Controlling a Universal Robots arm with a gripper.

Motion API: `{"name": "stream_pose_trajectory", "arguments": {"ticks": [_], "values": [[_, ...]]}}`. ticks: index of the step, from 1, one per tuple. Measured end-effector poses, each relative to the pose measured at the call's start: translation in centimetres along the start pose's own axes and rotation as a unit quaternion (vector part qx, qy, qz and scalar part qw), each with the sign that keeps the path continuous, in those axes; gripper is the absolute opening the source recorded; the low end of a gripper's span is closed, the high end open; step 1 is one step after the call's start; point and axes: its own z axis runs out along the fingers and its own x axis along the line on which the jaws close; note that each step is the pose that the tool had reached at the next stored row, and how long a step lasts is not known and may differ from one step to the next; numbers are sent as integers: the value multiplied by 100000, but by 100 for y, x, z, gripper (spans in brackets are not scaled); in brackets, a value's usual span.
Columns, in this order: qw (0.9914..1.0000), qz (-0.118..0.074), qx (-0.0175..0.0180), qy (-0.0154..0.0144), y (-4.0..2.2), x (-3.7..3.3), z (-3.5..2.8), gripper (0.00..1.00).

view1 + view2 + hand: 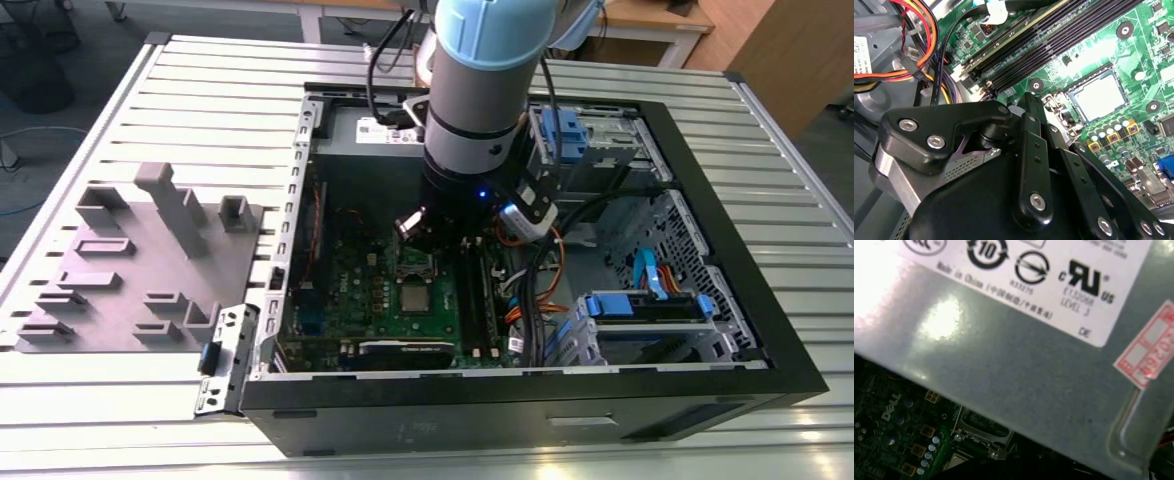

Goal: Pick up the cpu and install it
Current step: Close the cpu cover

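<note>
Already seated in its socket, the cpu [1099, 96]; tool [424, 232] just above, shut on nothing.

Place: lab/workshop | Evidence: slatted aluminium bench [160, 80]; open PC case [694, 200]; robot arm [481, 90]

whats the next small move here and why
Probably a short, straight lift. The cpu seems to lie flat in its socket on the motherboard, apart from the claw, which hangs low over the board beside the orange cables. I cannot tell whether the cpu is fully seated.
</note>
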Motion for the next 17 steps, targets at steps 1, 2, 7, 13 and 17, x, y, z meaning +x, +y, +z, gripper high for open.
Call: {"name": "stream_pose_trajectory", "arguments": {"ticks": [1,2,7,13,17], "values": [[100000,-40,3,1,0,0,-1,11],[100000,-116,14,14,-1,-1,-2,11],[100000,-187,15,37,-8,-17,-2,11],[100000,-191,16,39,-7,-21,-2,11],[100000,-184,17,38,6,-30,-2,11]]}}
